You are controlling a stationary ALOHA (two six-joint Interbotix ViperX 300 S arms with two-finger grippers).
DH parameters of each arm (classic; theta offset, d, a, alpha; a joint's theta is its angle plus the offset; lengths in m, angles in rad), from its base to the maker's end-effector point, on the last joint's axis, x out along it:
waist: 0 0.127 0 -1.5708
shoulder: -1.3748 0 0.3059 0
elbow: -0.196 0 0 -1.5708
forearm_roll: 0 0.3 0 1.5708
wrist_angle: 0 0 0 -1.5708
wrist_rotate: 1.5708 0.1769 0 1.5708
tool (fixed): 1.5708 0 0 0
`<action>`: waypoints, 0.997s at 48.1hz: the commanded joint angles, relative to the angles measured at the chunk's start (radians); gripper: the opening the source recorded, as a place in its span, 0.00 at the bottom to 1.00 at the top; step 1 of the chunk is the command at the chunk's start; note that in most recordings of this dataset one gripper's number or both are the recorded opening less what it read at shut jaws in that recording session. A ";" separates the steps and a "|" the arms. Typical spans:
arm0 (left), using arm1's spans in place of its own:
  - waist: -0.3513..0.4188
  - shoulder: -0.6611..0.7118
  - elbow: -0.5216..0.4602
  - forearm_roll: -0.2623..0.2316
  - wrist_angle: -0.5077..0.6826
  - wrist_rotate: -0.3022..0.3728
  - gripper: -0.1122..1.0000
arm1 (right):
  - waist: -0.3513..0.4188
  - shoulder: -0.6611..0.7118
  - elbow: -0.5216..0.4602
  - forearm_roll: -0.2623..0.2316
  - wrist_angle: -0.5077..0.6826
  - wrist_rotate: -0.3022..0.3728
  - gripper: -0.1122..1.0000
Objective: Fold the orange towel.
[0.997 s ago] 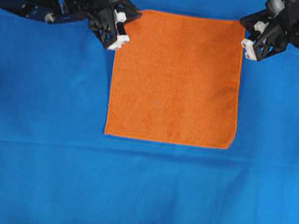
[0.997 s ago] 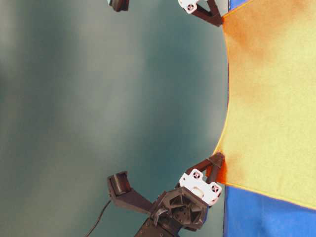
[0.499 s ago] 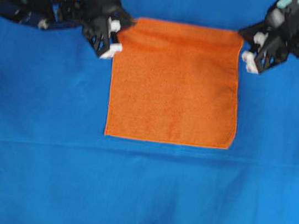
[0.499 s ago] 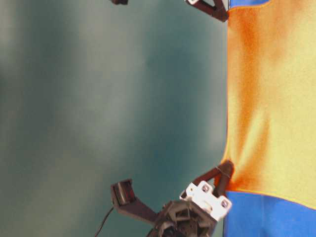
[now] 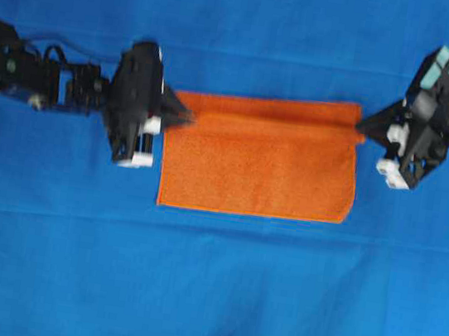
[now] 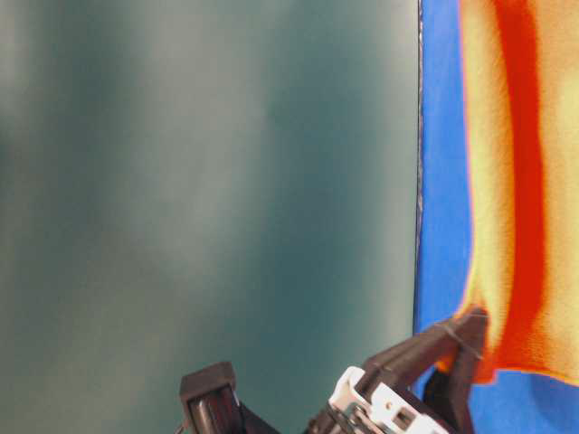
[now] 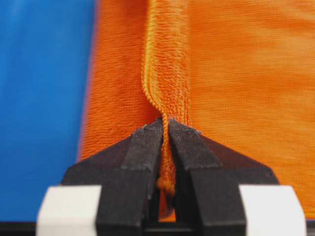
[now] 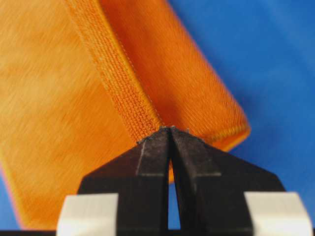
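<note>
Orange towel (image 5: pixel 258 168) taken as landmark throughout. Nearest the viewer in the overhead view: the towel's near edge lying flat and straight on the blue tablecloth (image 5: pixel 206 299), both near corners down and rounded. Further back, the flat lower layer spread across the tablecloth, roughly centred between the two arms. Beyond that, the towel's far edge lifted and doubled over toward the near edge, forming a raised band (image 5: pixel 268 109) above the flat part.

At the band's left end: left gripper (image 5: pixel 183 114), clenched on the towel's corner, hem pinched tight between the two black fingers (image 7: pixel 142 162) in the left wrist view, cloth bunched in the narrow slit. At the band's right end: right gripper (image 5: pixel 362 127), likewise clamped on the other corner, stitched hem (image 8: pixel 125 103) running straight into the closed black tips in the right wrist view.

In the table-level view: one gripper (image 6: pixel 466 330) low in the frame, biting the towel's corner, cloth hanging in a fold with a dark orange crease. Behind everything, tablecloth stretching past the towel's far side to the table's back edge.
</note>
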 commanded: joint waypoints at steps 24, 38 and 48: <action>-0.173 0.005 -0.018 -0.002 0.008 -0.009 0.10 | 0.212 0.041 -0.012 0.003 0.046 0.110 0.10; -0.158 0.052 -0.021 -0.002 0.008 -0.009 0.10 | 0.216 0.095 -0.032 0.003 0.006 0.112 0.10; -0.158 0.052 -0.023 -0.002 0.006 -0.009 0.13 | 0.236 0.124 -0.051 0.006 0.005 0.115 0.11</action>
